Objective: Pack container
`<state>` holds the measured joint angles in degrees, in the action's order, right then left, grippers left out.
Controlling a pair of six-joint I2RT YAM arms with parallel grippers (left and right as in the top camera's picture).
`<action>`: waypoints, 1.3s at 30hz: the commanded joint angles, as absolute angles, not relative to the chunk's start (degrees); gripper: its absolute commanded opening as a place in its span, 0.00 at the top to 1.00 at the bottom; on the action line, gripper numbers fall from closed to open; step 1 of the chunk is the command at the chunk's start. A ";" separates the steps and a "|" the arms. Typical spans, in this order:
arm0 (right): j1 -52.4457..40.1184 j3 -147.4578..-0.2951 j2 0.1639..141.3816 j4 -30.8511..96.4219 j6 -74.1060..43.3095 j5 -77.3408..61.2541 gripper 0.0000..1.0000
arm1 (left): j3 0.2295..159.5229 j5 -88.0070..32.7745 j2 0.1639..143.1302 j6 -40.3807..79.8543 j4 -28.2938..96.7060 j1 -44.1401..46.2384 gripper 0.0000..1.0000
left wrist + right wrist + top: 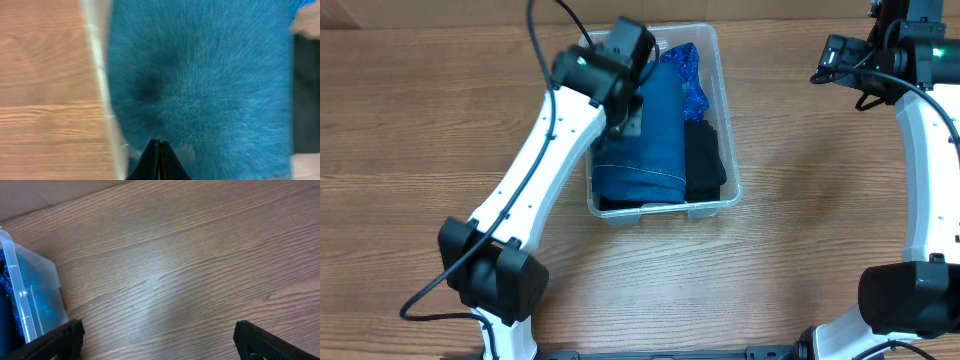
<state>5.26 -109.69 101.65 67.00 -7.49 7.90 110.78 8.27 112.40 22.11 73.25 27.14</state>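
Observation:
The clear plastic container (728, 185) stands at the table's middle. It holds a folded blue denim garment (655, 140), a black garment (704, 160) on its right side and a bright blue patterned cloth (688, 70) at the far end. My left gripper (159, 160) is shut and empty, pressed on or just above the denim (210, 85) near the container's left wall (102, 90). My right gripper (159, 340) is open and empty over bare wood at the far right. The container's corner (37, 295) shows at the left of the right wrist view.
The wooden table (820, 230) surrounds the container. My left arm (535, 170) reaches diagonally from the front left over the container's left edge. My right arm (930, 150) stands along the right edge.

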 commanded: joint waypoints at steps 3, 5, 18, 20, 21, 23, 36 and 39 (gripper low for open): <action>5.39 -109.78 101.32 66.78 -7.68 8.08 0.00 | 91.70 2.57 112.22 22.35 60.64 27.79 0.96; 5.39 -109.78 101.32 66.76 -7.68 8.08 0.00 | 83.31 1.23 112.22 22.33 53.04 27.79 0.96; 5.39 -109.78 101.32 66.78 -7.68 8.08 0.00 | 105.34 -1.32 111.72 20.69 70.54 27.79 0.95; 5.39 -109.78 101.32 66.76 -7.68 8.08 0.00 | 108.68 -1.04 111.72 20.67 74.26 27.79 0.93; 5.39 -109.78 101.32 66.78 -7.68 8.08 0.00 | 108.90 -0.91 111.72 20.69 75.64 27.79 0.92; 5.39 -109.78 101.32 66.76 -7.68 8.08 0.00 | 107.87 -0.21 111.87 20.71 77.87 27.79 0.90; 5.39 -109.78 101.32 66.78 -7.68 8.08 0.00 | 90.52 -0.14 111.57 20.69 69.04 27.77 0.96; 5.39 -109.78 101.32 66.78 -7.68 8.08 0.00 | 101.65 -0.71 110.67 19.55 72.18 27.73 0.94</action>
<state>5.26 -109.69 101.65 67.02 -7.51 7.90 93.32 0.54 110.08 21.41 70.30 27.42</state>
